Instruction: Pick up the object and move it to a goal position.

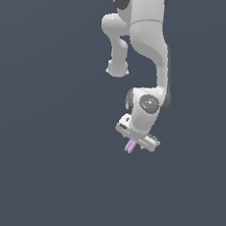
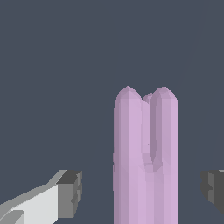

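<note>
The object [image 2: 146,153] is a pale lilac-pink bar with a lengthwise groove, and it lies between my fingers in the wrist view. My gripper [image 2: 142,191] is open: one dark pad [image 2: 72,192] and the other pad [image 2: 213,189] each stand apart from the bar, with floor showing in the gaps. In the exterior view the gripper [image 1: 133,144] hangs low under the white arm. Only a short end of the object [image 1: 129,147] pokes out below the hand there.
A plain dark blue-grey floor [image 1: 40,166] fills both views. The white arm [image 1: 147,44] comes down from the top of the exterior view. No goal marker shows.
</note>
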Controlling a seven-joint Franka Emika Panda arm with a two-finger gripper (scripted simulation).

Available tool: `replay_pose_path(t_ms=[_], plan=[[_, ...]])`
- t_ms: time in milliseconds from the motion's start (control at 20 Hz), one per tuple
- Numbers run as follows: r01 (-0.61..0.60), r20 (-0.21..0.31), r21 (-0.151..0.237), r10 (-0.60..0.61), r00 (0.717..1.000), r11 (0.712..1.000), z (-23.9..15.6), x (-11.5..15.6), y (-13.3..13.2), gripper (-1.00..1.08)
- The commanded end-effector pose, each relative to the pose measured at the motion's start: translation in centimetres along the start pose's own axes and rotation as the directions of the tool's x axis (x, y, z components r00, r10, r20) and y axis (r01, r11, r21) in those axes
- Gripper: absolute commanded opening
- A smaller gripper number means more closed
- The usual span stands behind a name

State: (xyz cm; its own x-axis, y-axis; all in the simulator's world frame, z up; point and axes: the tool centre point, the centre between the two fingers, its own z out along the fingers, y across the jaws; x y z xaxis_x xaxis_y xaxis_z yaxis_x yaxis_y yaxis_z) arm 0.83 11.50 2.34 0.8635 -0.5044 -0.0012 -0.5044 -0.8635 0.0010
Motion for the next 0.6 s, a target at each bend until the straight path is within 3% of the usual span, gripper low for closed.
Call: replay_pose_path(t_ms=[0,100,150,550], plan=[[0.0,-0.001,0.001,0.0,1.0,1.0,0.46,0.08,-0.06,1.0],[0.0,-0.001,0.001,0.0,1.0,1.0,0.51,0.11,-0.1,1.0],[0.0,-0.001,0.001,0.0,1.0,1.0,0.51,0.11,-0.1,-1.0],[0.0,-0.001,0.001,0.0,1.0,1.0,0.51,0.11,-0.1,-1.0]])
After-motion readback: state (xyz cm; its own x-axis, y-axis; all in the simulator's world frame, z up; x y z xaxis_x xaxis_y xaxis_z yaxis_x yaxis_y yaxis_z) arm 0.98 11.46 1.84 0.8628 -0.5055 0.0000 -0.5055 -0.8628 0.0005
